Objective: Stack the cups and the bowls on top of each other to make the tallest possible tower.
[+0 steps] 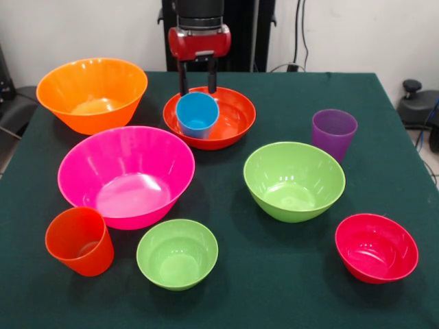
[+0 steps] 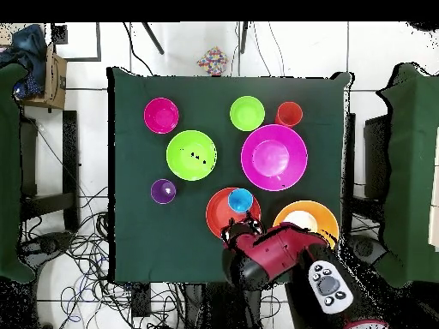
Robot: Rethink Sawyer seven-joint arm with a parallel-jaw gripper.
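Orange cup [image 1: 79, 241]: near left corner, upright on your table [image 1: 288, 301].
Pink bowl [image 1: 126, 175]: left, empty.
Blue cup [image 1: 197, 114]: tilted inside your red-orange bowl [image 1: 233, 118], far centre.
Gripper [image 1: 198, 88]: fingers fully open, straddling the blue cup's far rim.
Purple cup [image 1: 334, 133]: right, standing alone.

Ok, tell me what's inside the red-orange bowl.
A blue cup sits tilted in the red-orange bowl, with the gripper at its far rim. The bowl floor under the cup is hidden.

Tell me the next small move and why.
Probably lift straight up: the blue cup looks tilted inside the red-orange bowl, with the fingers apparently at its far rim, so it seems placed.
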